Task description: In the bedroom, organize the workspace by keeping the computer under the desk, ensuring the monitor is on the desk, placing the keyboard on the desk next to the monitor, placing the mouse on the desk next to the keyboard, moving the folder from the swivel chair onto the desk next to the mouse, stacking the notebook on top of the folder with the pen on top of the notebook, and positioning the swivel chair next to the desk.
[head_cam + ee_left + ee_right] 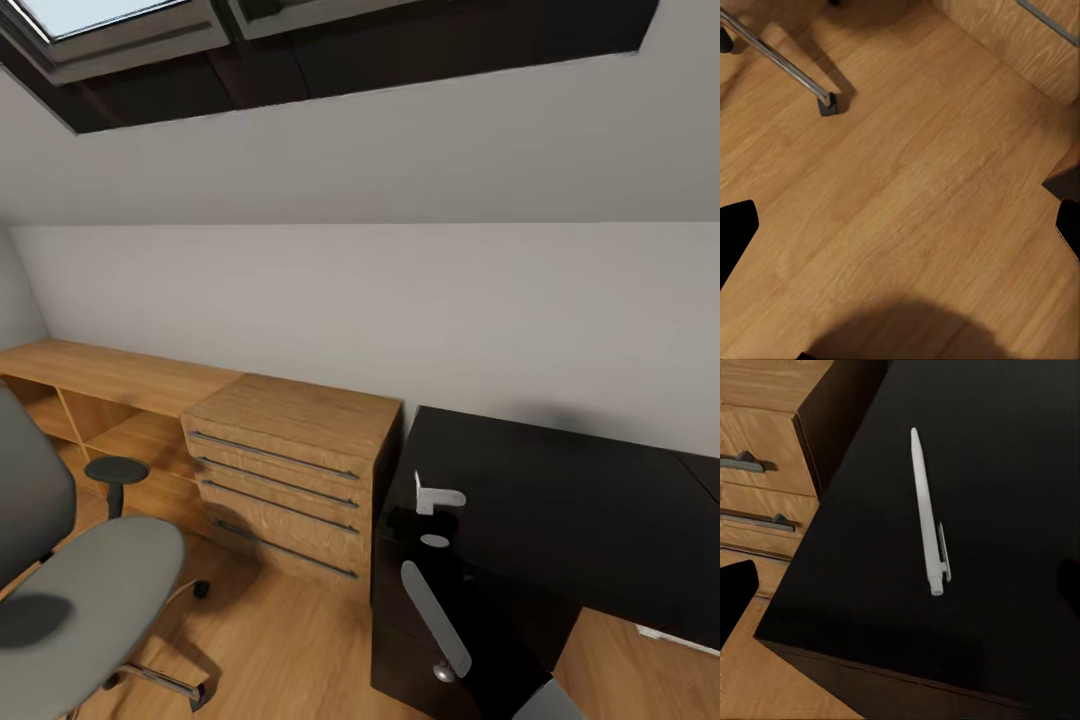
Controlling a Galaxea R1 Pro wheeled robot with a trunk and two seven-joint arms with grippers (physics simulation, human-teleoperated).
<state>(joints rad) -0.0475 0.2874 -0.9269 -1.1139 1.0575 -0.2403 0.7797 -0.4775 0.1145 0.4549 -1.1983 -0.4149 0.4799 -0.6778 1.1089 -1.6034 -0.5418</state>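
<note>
Right fingers point(735, 596) spread over one pen point(927, 510) on one desk point(1005, 450).

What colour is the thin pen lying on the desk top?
White, on the glossy black desk; the thin pen shows best in the right wrist view.

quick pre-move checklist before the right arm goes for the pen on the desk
1. Pen in sight: ok, it lies flat on the black desk, near the corner beside the wooden dresser.
2. Space around the pen: ok, nothing touches it on the desk top in the right wrist view.
3. Right gripper free: ok, dark fingers sit at the picture's edges, nothing between them.
4. Left gripper free: ok, it hangs open over bare wooden floor.
5. Folder and notebook ready as the stack: cannot tell.
6. Swivel chair out of the path: ok, it stands off to the left, apart from the desk.
</note>
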